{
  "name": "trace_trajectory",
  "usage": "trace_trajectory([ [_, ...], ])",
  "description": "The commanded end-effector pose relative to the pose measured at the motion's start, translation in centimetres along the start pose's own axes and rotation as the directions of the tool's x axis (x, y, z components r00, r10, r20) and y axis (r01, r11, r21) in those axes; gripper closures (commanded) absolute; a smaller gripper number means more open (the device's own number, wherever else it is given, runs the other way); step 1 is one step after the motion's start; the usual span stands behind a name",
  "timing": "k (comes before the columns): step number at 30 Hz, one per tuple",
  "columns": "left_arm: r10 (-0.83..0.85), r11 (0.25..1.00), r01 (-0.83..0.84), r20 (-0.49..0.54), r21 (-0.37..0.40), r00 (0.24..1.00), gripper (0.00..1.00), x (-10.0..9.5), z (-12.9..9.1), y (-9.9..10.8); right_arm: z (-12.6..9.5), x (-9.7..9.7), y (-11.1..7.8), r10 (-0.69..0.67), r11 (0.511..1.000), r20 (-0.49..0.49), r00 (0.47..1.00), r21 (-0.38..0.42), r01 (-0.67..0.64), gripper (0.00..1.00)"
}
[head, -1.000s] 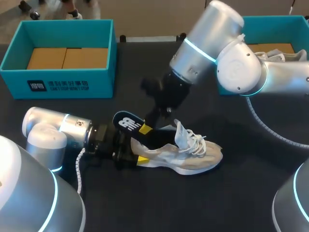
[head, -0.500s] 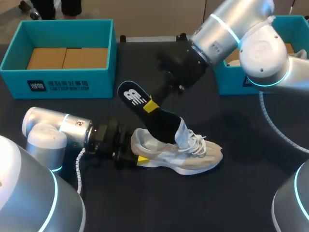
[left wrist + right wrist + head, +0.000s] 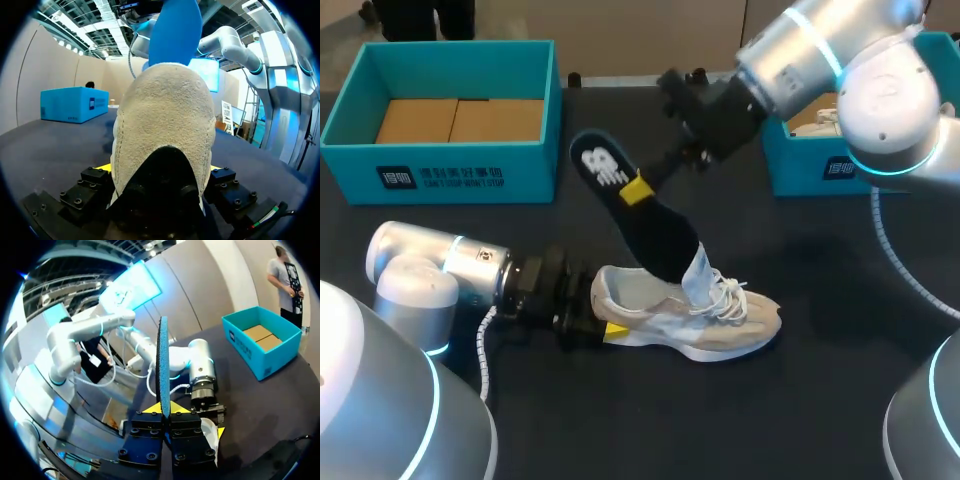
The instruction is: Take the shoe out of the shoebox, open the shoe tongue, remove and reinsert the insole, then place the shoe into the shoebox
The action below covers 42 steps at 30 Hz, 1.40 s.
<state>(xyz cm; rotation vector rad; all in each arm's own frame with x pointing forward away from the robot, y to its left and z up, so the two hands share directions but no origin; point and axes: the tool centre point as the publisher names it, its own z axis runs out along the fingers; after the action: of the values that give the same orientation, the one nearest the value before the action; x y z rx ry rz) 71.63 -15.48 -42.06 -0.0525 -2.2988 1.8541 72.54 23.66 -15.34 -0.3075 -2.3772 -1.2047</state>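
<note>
The insole (image 3: 657, 238) is halfway out of the shoe (image 3: 720, 322): its front end sits down in the opening behind the raised tongue, and its heel end slants up and away toward the far left. The shoe lies on its sole on the dark bench (image 3: 800, 400), near the middle, toe to the right.

The right pincer (image 3: 638, 190) grips the insole by its flat faces, close to the raised heel end. In its wrist view the insole stands edge-on between the two yellow tips. The left pincer (image 3: 604, 313) is clamped across the shoe's heel, one finger on each side, pinning it down.

To finish the removal well, the pull should probably follow the insole's own slant — up and toward the far left — so the front slides free of the tongue and laces rather than folding. The left grip needs to stay firm, or the shoe may lift with it.

One teal shoebox (image 3: 440, 180) stands far left, another (image 3: 820, 172) far right — both well apart from the shoe.
</note>
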Motion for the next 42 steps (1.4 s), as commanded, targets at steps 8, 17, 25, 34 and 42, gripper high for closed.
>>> trace_trajectory([
  [8,0.000,1.000,0.000,0.001,0.000,1.000,1.00,-0.2,0.1,0.2,-3.1,3.3,1.4,0.054,0.997,0.087,0.995,-0.053,-0.049,1.00],
  [17,0.000,1.000,0.000,0.001,0.000,1.000,1.00,-0.2,0.1,0.2,-4.5,3.7,2.1,0.079,0.988,0.112,0.991,-0.141,-0.063,1.00],
  [25,0.000,1.000,0.000,0.001,0.000,1.000,1.00,-0.2,0.1,0.2,-9.0,7.5,2.5,0.156,0.939,0.171,0.973,-0.332,-0.092,1.00],
  [34,0.000,1.000,0.000,0.001,0.000,1.000,1.00,-0.2,0.1,0.2,-9.0,7.5,2.5,0.156,0.939,0.171,0.973,-0.332,-0.092,1.00],
  [42,0.000,1.000,0.000,0.001,0.000,1.000,1.00,-0.2,0.1,0.2,-11.2,8.8,3.1,0.159,0.907,0.151,0.976,-0.413,-0.084,1.00],
])
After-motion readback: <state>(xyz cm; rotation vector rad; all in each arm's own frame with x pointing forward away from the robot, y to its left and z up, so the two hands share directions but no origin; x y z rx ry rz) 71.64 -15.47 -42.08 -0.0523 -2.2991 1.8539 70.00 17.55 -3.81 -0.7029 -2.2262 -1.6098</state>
